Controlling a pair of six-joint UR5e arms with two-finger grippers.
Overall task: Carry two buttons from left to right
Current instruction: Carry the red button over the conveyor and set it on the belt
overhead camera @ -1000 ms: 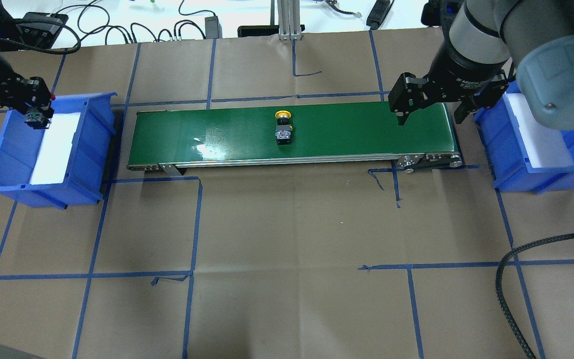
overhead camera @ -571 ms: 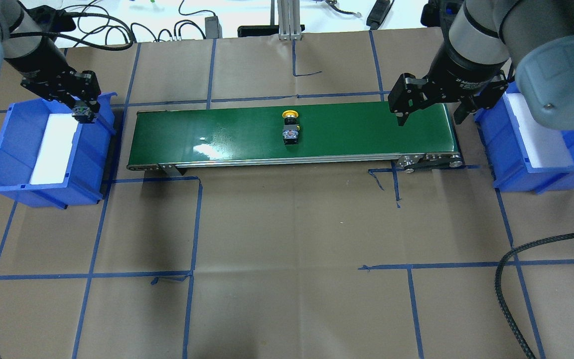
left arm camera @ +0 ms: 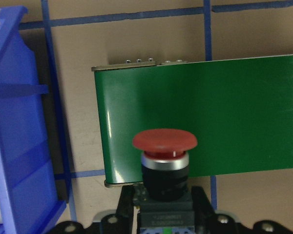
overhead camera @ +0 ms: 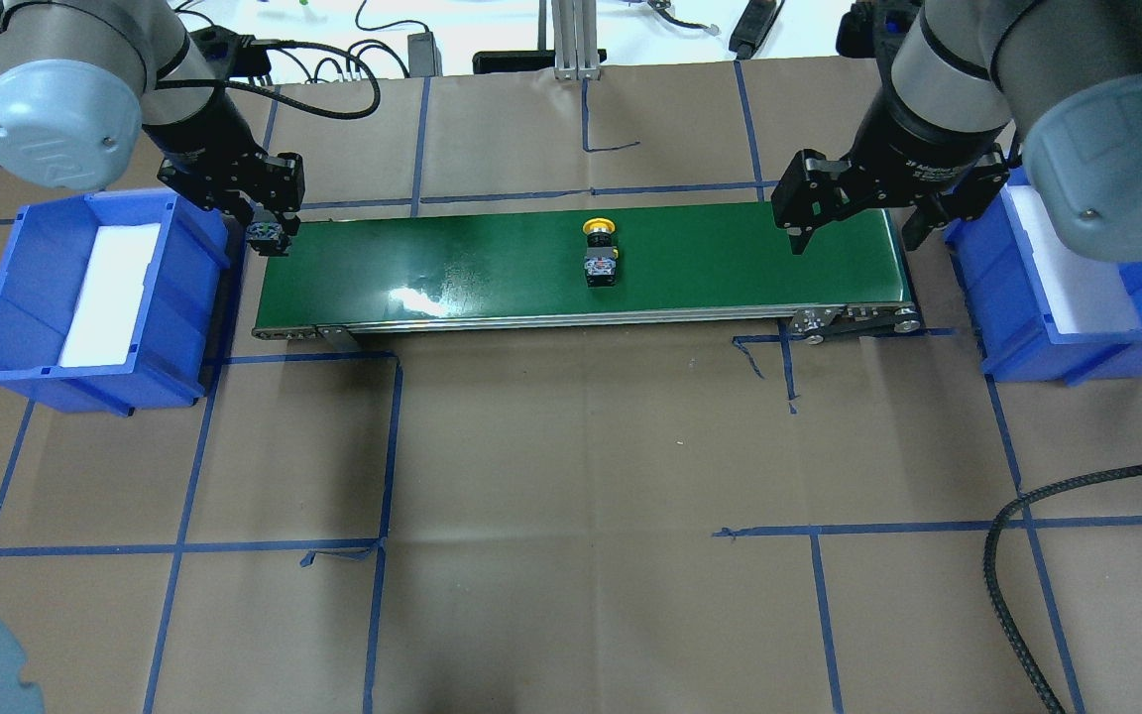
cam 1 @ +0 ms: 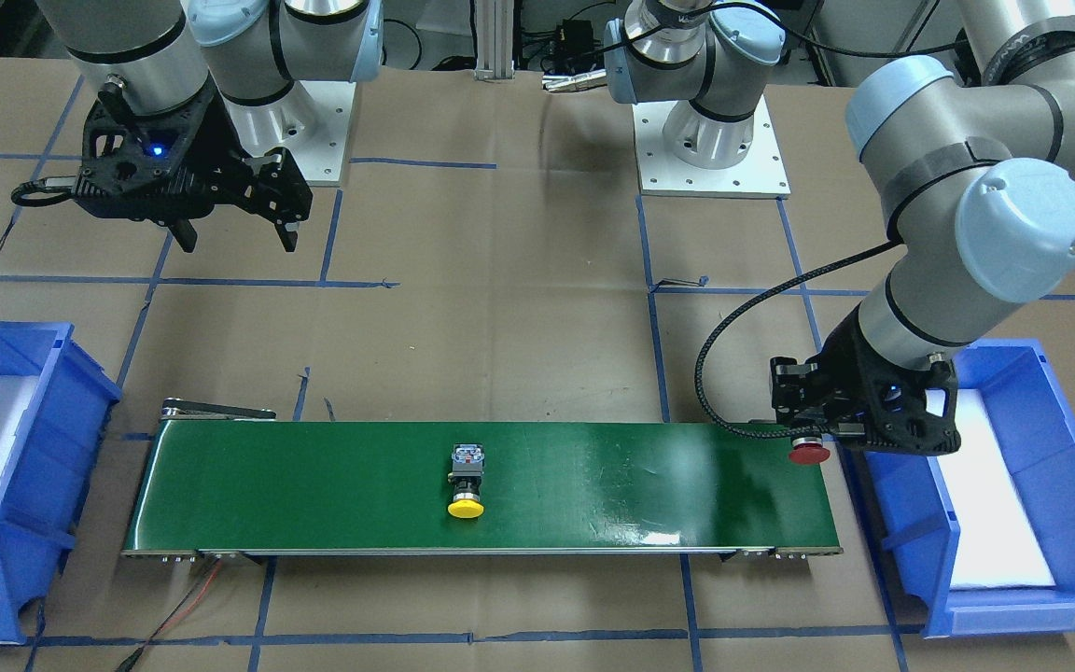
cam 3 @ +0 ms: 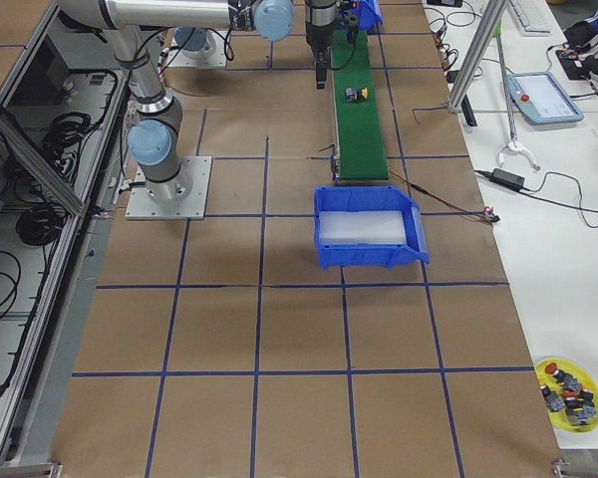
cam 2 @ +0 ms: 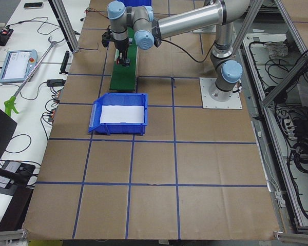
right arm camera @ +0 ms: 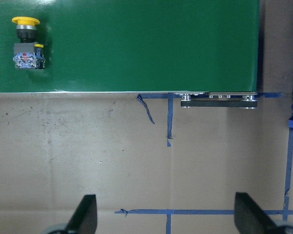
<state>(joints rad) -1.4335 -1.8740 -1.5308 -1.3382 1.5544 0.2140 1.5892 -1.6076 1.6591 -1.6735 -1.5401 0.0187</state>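
Both silver arms (cam 1: 118, 23) have pale blue joint caps (cam 1: 1027, 229); the left gripper (cam 1: 806, 437) and right gripper (cam 1: 239, 243) are black.

The table (overhead camera: 571, 446) is covered in brown paper with blue tape lines (overhead camera: 928, 526). A silver metal post (overhead camera: 574, 40) stands at its far edge. A white desk (cam 3: 568, 299) sits beside it.

Yellow button (overhead camera: 599, 254) lies sideways midway along the green belt (overhead camera: 730, 258); red button (left arm camera: 165, 161) hangs over its left end.
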